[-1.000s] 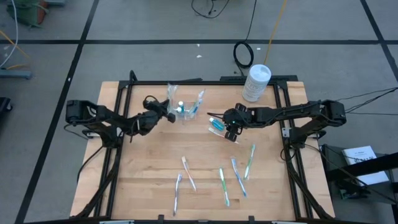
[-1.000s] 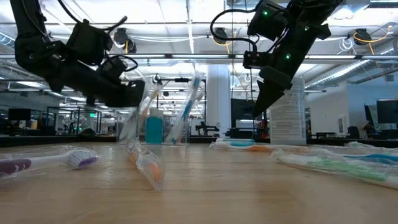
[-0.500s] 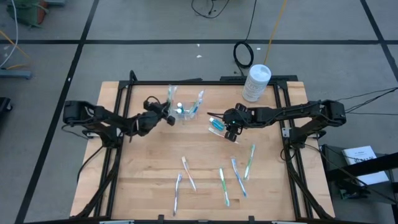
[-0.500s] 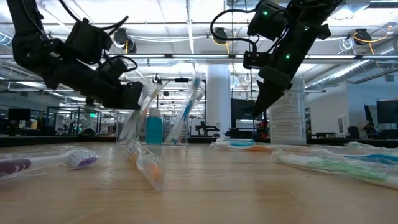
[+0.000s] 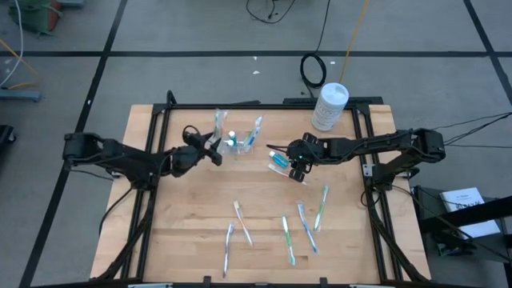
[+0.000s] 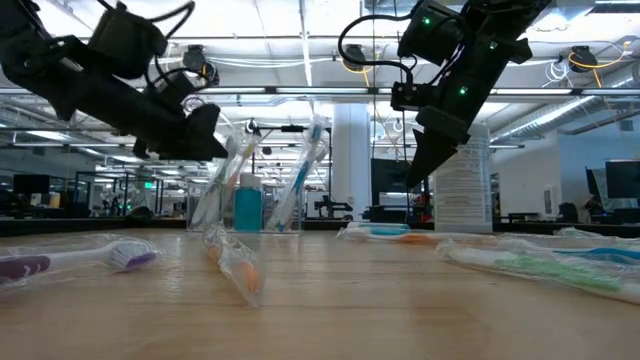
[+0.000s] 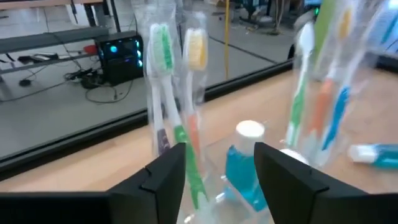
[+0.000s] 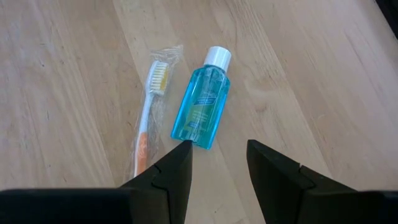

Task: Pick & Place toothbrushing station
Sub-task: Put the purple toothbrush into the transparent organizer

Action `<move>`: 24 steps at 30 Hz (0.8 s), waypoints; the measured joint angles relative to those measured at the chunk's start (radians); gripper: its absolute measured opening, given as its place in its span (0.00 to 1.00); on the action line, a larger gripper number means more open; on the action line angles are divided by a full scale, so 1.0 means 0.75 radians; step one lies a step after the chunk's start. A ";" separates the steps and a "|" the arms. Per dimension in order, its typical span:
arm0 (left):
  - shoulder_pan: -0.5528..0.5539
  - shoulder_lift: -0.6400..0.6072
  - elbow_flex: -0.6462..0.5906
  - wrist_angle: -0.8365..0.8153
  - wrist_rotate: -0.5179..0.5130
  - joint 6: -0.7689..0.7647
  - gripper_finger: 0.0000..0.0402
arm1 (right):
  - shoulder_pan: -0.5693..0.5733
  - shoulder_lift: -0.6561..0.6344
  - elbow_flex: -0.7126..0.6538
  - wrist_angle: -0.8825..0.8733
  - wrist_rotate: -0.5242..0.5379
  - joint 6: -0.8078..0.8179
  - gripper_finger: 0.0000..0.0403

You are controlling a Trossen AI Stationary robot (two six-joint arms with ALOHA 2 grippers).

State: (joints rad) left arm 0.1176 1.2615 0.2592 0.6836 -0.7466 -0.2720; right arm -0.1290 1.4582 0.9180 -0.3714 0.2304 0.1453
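Note:
The toothbrushing station (image 5: pixel 237 142) is a small clear holder standing on the far middle of the table. It holds wrapped toothbrushes (image 7: pixel 166 93) leaning in its slots and a small blue bottle (image 7: pixel 244 168). My left gripper (image 5: pixel 214 147) hovers open just left of the station, and the brush handles show just ahead of its fingertips (image 7: pixel 217 155). My right gripper (image 5: pixel 298 168) hangs open above a blue mouthwash bottle (image 8: pixel 202 112) and a wrapped orange toothbrush (image 8: pixel 149 118). Both of these lie flat on the table, right of the station.
A white round lidded tub (image 5: pixel 329 106) stands at the far right edge. Several wrapped toothbrushes (image 5: pixel 240 226) (image 5: pixel 308 220) lie scattered over the near half of the table. Bare wood shows at the near left.
My left gripper has opened beside the leaning wrapped toothbrush in the station. It has also risen and drawn back a little toward the table's left edge. The brush stays leaning in the holder.

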 joint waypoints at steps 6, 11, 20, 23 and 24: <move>-0.132 -0.133 0.000 -0.095 -0.043 -0.122 0.49 | 0.000 0.000 0.000 0.000 0.000 0.000 0.36; -0.263 -0.210 0.001 -0.062 0.070 -0.188 0.49 | 0.000 0.000 0.000 0.000 0.000 0.000 0.36; -0.434 -0.223 0.185 -0.064 0.440 -0.236 0.49 | 0.000 0.000 0.000 0.000 0.000 0.000 0.36; -0.498 -0.222 0.404 -0.427 0.372 -0.202 0.49 | 0.000 0.000 0.000 0.000 0.000 0.006 0.36; -0.517 -0.211 0.481 -0.561 0.340 -0.209 0.49 | 0.000 -0.001 0.000 0.000 0.000 0.018 0.36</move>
State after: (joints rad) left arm -0.2698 1.1035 0.6203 0.2631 -0.4915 -0.4290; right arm -0.1291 1.4578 0.9180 -0.3714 0.2302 0.1588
